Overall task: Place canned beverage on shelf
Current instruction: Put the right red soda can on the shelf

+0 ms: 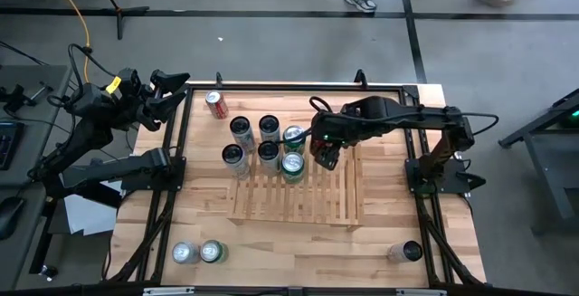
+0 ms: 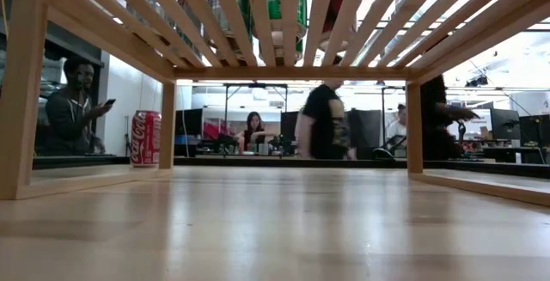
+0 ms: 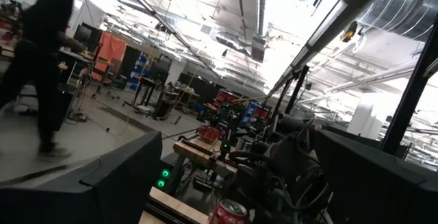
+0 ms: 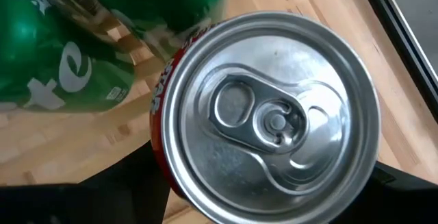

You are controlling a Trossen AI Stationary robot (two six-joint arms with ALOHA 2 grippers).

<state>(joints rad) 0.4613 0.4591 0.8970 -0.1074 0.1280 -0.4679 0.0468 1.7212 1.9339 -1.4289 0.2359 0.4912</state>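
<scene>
The slatted light-wood shelf [image 1: 298, 201] stands mid-table; the low view looks under its slats [image 2: 258, 32]. My right gripper [image 1: 326, 154] is over the shelf's far edge, shut on a red can with a silver top [image 4: 274, 114]. Green cans [image 1: 292, 165] stand upright next to it, one close by in the right wrist view [image 4: 61, 66]. Several silver cans [image 1: 242, 133] stand at the shelf's far left corner. My left gripper [image 1: 170, 90] is open and empty at the table's far left edge. My right gripper holds the red can by its side wall [image 4: 161, 94] just below the top rim, one dark finger [image 4: 130, 183] on each side. The fingers come from above, pointing down. The can is upright, top up. I cannot tell whether its base is on the slats.
A red cola can [image 1: 215, 104] stands on the table at the far left, also shown in the low view [image 2: 146, 137] and left wrist view [image 3: 229, 212]. Two cans [image 1: 199, 253] stand near the front left, one [image 1: 410, 252] at the front right. People move beyond the table.
</scene>
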